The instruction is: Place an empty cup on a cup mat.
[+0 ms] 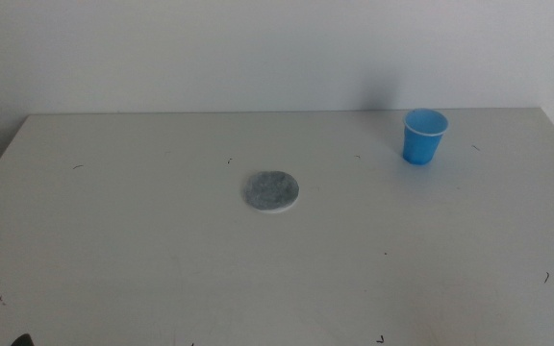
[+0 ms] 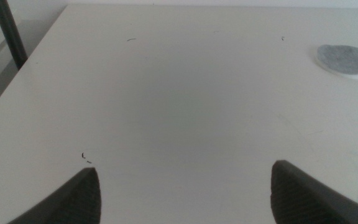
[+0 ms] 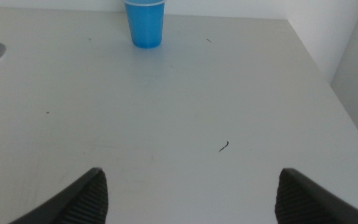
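Both grippers, left (image 2: pixel 185 193) and right (image 3: pixel 191 196), hover wide open and empty over the table (image 1: pixel 113 240). The blue cup (image 1: pixel 423 135) stands upright at two o'clock from the cup mat (image 1: pixel 273 190), well apart.

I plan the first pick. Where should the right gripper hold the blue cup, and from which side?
Grip the cup across its upper wall, just under the rim, approaching from the near side with the open right gripper. It stands upright and widens upward, so it cannot slip down.
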`<state>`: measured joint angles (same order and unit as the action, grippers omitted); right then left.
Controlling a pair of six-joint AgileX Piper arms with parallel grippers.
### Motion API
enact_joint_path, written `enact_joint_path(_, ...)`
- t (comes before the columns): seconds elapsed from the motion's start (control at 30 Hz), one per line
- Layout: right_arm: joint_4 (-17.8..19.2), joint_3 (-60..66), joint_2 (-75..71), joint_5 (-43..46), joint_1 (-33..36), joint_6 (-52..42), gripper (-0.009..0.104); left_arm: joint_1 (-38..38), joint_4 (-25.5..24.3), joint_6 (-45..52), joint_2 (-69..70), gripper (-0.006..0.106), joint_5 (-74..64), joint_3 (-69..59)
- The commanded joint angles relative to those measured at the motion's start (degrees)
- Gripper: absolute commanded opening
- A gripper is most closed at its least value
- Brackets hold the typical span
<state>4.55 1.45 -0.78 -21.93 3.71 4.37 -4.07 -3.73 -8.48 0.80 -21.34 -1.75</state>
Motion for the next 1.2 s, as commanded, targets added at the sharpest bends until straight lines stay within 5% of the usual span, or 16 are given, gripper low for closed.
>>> enact_joint_path(0.0,0.62,-3.28,-0.91,1.88,-0.02,-0.49,0.08,0.06,-0.02,-0.62,0.2,0.105,3.84,0.34)
enact_joint_path(0.53,0.5,-24.06,23.57,-0.43,-0.02,-0.49,0.08,0.06,-0.02,-0.62,0.2,0.105,3.84,0.34)
enact_joint_path(1.17,-0.01,-70.35,65.21,-20.93,-0.02,2.75,0.08,0.06,-0.02,-0.62,0.2,0.105,3.84,0.34)
